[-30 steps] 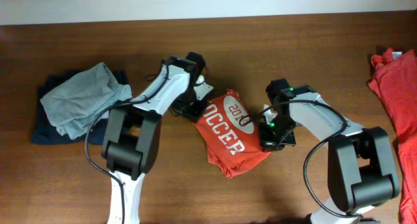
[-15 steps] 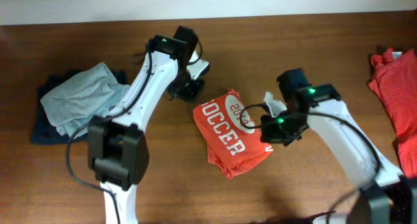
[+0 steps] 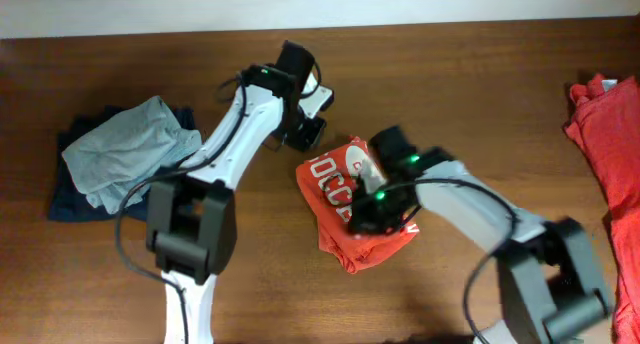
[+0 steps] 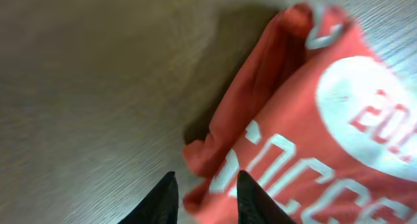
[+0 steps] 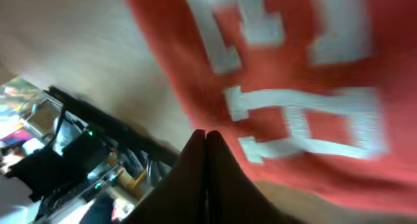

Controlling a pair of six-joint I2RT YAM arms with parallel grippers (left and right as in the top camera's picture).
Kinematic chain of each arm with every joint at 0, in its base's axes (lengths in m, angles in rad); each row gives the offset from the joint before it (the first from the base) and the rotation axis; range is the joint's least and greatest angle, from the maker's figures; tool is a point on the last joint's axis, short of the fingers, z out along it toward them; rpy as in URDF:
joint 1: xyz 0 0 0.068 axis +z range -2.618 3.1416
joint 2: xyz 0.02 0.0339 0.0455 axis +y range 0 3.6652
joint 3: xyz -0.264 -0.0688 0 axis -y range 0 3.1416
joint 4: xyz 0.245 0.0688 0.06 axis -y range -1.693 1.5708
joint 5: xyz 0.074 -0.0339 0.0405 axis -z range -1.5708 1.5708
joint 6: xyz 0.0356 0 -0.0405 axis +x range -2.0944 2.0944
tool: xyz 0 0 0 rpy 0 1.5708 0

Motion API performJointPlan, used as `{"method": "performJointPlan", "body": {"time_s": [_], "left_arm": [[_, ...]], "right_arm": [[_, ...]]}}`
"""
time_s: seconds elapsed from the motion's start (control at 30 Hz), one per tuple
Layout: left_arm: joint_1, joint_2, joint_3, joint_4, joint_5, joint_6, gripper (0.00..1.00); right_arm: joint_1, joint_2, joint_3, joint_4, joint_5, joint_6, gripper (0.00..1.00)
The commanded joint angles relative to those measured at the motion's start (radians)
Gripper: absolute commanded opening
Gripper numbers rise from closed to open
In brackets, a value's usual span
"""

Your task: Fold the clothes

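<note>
1. Two arms are hanging over the table (image 3: 480,74), and I am seeing the folded T-shirt (image 3: 350,224) lying at its middle.
2. Left gripper (image 4: 205,198) is hovering beside the shirt's corner, jaws narrowly apart.
3. Right gripper (image 5: 206,159) is pointing at the shirt's edge, jaws pressed together.

The folded shirt (image 3: 345,216) lay mid counter (image 3: 480,84), my left hand (image 3: 310,132) just behind it, my right hand (image 3: 372,212) over it; a heap (image 3: 125,154) far left, a second shirt (image 3: 605,134) far right.

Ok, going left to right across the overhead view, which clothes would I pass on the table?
pile of gray and dark blue clothes → folded red-orange SOCCER T-shirt → loose red-orange shirt at the right edge
</note>
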Motion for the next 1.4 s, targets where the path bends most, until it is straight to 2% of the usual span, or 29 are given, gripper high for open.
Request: {"method": "performJointPlan", "body": {"time_s": [0.0, 0.3, 0.43, 0.6, 0.73, 0.8, 0.9, 0.93, 1.07, 1.1, 1.27, 1.37], "left_arm": [[0.002, 0.043, -0.011, 0.005, 0.037, 0.0, 0.3], [0.002, 0.079, -0.011, 0.016, 0.034, 0.005, 0.3], [0.006, 0.079, 0.006, 0.005, 0.034, 0.005, 0.3], [0.031, 0.075, 0.167, -0.151, 0.034, -0.026, 0.3], [0.046, 0.075, 0.334, -0.298, 0.033, -0.031, 0.31], [0.053, 0.075, 0.397, -0.336, 0.026, -0.031, 0.39], [0.058, 0.075, 0.443, -0.341, 0.026, -0.017, 0.61], [0.058, 0.075, 0.443, -0.335, 0.026, -0.016, 0.66], [0.058, 0.076, 0.443, -0.332, 0.026, -0.017, 0.67], [0.058, 0.076, 0.443, -0.332, 0.026, -0.017, 0.67], [0.058, 0.076, 0.443, -0.346, 0.027, -0.017, 0.67], [0.058, 0.076, 0.443, -0.357, 0.027, -0.017, 0.67]], "right_arm": [[0.024, 0.061, -0.039, -0.011, -0.031, 0.122, 0.04], [0.024, 0.064, -0.168, -0.045, -0.055, 0.132, 0.04], [0.024, 0.056, -0.17, -0.045, -0.112, 0.026, 0.04], [0.024, -0.06, -0.14, -0.046, -0.121, -0.132, 0.04], [0.023, -0.209, -0.106, -0.046, -0.08, -0.188, 0.04], [0.021, -0.284, -0.087, -0.051, -0.021, -0.188, 0.05], [0.021, -0.363, -0.064, -0.056, 0.108, -0.1, 0.05], [0.021, -0.383, -0.063, -0.053, 0.161, -0.046, 0.05], [0.021, -0.385, -0.064, -0.053, 0.298, 0.129, 0.06], [0.021, -0.369, -0.065, -0.054, 0.322, 0.158, 0.1], [0.008, -0.238, -0.066, -0.048, 0.373, 0.185, 0.1], [-0.03, -0.125, -0.066, -0.044, 0.302, 0.209, 0.04]]}}
